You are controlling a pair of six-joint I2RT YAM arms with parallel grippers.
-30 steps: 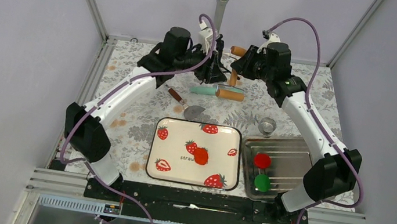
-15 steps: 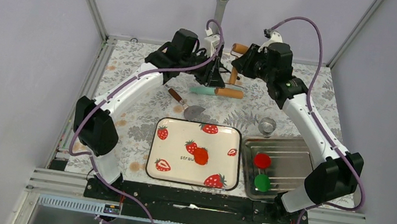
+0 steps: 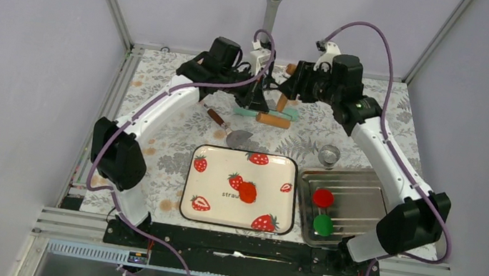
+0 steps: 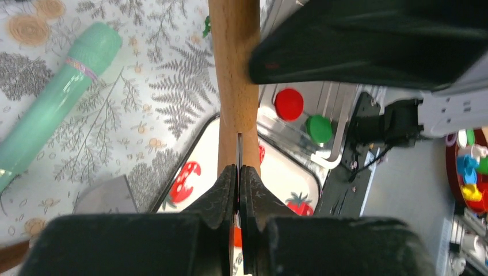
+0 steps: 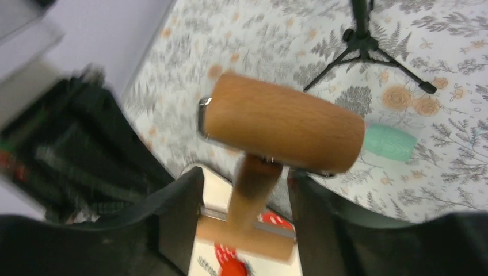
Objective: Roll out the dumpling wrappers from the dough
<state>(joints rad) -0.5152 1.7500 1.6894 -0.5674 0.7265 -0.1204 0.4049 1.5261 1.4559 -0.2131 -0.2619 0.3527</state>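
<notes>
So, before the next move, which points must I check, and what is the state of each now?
1. Left gripper gripping the wooden roller: not ok; shut empty, wood beyond it.
2. Right gripper holding the roller: not ok; jaws open, not touching it.
3. Roller steady: cannot tell.
4. Dough on the strawberry tray: ok.
5. Ring cutter on the table: ok.
</notes>
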